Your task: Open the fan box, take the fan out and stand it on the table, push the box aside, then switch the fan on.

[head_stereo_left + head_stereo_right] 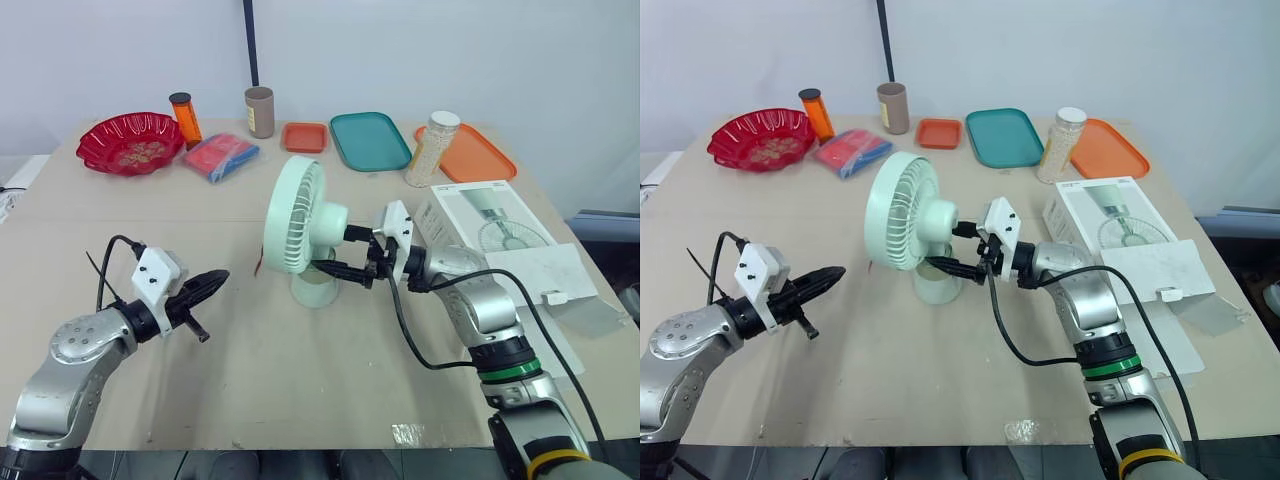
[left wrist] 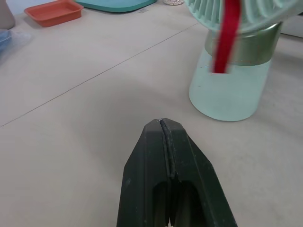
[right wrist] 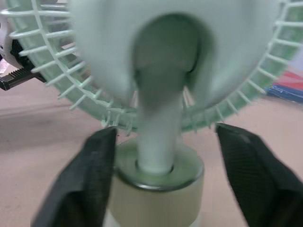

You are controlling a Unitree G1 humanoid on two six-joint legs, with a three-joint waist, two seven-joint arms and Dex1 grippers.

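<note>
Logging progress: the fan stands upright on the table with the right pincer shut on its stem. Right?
Not quite: the fan stands upright, but the right pincer is open, its fingers either side of the stem, per the right wrist view.

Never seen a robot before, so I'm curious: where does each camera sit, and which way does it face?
Left eye: on the head, facing forward and down at the table, fan and box; both arms show.
Right eye: beside it, same scene, same arms.
Left wrist: on that arm, looking along the left end effector, shut, toward the fan's base.
Right wrist: on that arm, looking past the right end effector, open, at the fan's stem.
Shared: all four show the fan.
</note>
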